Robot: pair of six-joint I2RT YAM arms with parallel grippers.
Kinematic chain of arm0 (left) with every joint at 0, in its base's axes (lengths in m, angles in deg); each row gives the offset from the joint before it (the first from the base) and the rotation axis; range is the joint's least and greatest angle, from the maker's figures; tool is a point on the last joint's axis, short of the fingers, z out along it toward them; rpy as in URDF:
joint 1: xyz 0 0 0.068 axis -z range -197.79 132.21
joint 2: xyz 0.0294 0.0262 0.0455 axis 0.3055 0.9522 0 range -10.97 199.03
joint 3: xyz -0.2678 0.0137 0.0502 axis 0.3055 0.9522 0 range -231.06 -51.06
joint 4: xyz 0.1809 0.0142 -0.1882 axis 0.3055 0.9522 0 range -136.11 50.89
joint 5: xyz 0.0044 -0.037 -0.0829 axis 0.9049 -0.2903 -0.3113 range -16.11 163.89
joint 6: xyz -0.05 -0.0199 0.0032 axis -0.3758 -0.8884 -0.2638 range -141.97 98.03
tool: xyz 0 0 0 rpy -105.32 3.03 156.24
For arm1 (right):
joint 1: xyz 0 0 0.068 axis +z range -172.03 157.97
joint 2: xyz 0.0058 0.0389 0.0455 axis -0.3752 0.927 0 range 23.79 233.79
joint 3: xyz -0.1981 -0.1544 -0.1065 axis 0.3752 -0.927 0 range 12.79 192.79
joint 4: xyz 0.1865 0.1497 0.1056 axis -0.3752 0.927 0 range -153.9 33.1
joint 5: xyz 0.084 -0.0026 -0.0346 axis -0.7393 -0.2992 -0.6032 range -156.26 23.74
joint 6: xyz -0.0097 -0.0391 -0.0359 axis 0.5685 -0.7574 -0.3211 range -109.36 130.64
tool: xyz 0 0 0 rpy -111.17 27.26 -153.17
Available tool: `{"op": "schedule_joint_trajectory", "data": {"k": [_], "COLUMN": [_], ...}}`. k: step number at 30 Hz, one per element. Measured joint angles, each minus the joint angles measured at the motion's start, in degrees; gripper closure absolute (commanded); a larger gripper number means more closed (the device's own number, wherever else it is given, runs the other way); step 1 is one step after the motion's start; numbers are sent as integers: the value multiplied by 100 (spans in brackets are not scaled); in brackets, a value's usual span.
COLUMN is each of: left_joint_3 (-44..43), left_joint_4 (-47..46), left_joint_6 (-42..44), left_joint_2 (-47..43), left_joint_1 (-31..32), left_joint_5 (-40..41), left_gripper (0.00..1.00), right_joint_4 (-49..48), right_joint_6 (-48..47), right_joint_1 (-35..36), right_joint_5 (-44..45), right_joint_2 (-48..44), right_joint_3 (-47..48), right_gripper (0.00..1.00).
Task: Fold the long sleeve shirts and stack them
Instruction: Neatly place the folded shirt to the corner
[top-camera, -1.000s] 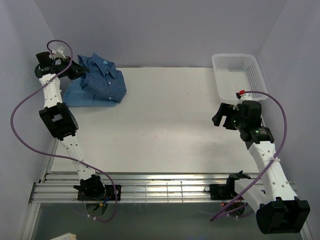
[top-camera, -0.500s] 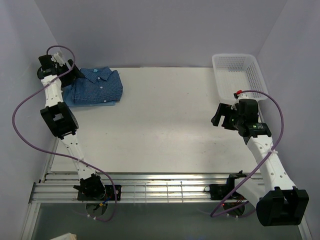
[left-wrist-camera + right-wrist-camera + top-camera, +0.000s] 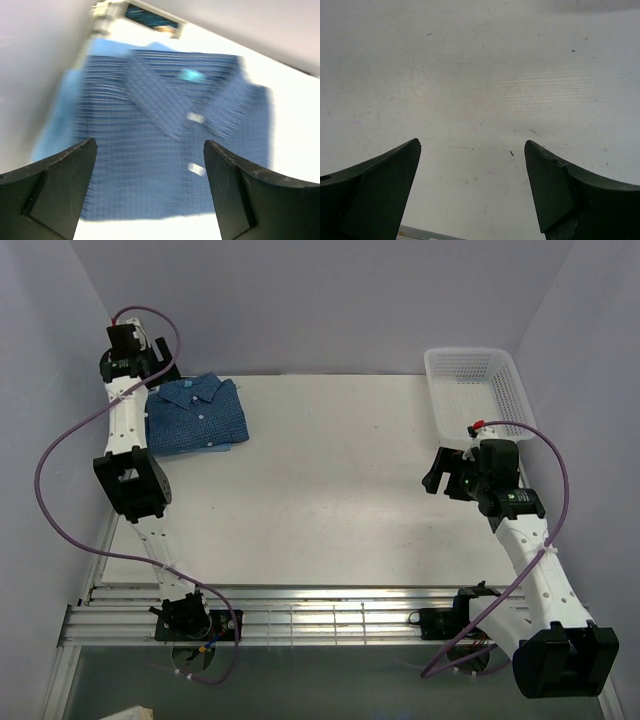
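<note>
From above, we are seeing the checked shirt (image 3: 200,410) lying folded at the far left of the tabletop (image 3: 330,490); it is soft, light cloth, likely best pinched at an edge. In the blurred left wrist view, the left end effector (image 3: 150,145) is hovering wide open and empty over it, with the plain shirt (image 3: 52,130) mostly hidden beneath. In the right wrist view, the right end effector (image 3: 472,145) is gaping empty over the tabletop.

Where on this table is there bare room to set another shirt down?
Bare: the whole middle and near strip of the table, between the checked shirt at far left and the right hand. Crowded: the far-left corner, where the checked shirt lies on the light blue shirt, and the far-right corner with the basket.
</note>
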Motion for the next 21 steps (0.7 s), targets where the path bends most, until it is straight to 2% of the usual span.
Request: {"op": "schedule_joint_trajectory", "data": {"k": [4,9,15,21], "left_joint_3": [658,1744,3554,5829], "left_joint_4": [-66,-149,-435,-1113], "left_joint_6": [-260,-778,-1226,-1943], "left_joint_2": [-859,-1906,-3263,-5488], "left_joint_1": [358,286,492,745], "left_joint_5": [-413,-1029,-1012,-1200], "left_gripper": [2,2,2,2], "right_joint_4": [70,133,120,109], "right_joint_6": [-68,-87,-68,-37], "right_joint_1": [0,0,0,0], "right_joint_5": [4,20,153,393], "right_joint_2": [-96,-258,-568,-914], "right_joint_3": [0,0,-2,-2], "right_gripper": [10,10,10,10]}}
